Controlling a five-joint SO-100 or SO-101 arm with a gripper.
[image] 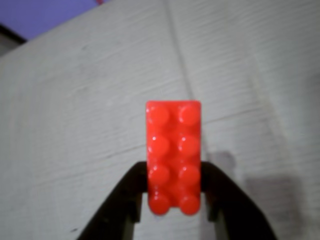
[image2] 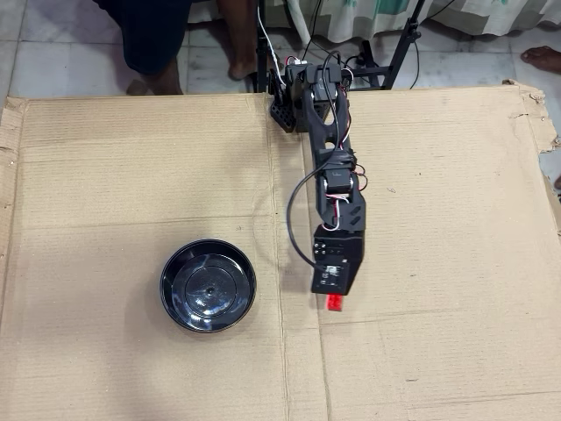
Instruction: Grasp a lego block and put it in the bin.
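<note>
A bright red studded lego block (image: pixel 174 150) fills the middle of the wrist view, its lower half clamped between the two black fingers (image: pixel 135 190) of my gripper (image: pixel 174 172). The gripper is shut on it. Its shadow falls on the cardboard to the right, so the block seems to hang a little above the surface. In the overhead view the lego block (image2: pixel 334 303) peeks out below the gripper (image2: pixel 333 296) at the end of the arm. The bin (image2: pixel 208 285), a round glossy black bowl, sits on the cardboard to the left of the gripper, with a gap between them.
A large brown cardboard sheet (image2: pixel 131 175) covers the work area, with a fold line (image2: pixel 282 351) running down between bin and gripper. The arm's base (image2: pixel 302 83) stands at the top centre. A person's legs (image2: pixel 153 44) and stand poles are beyond the top edge.
</note>
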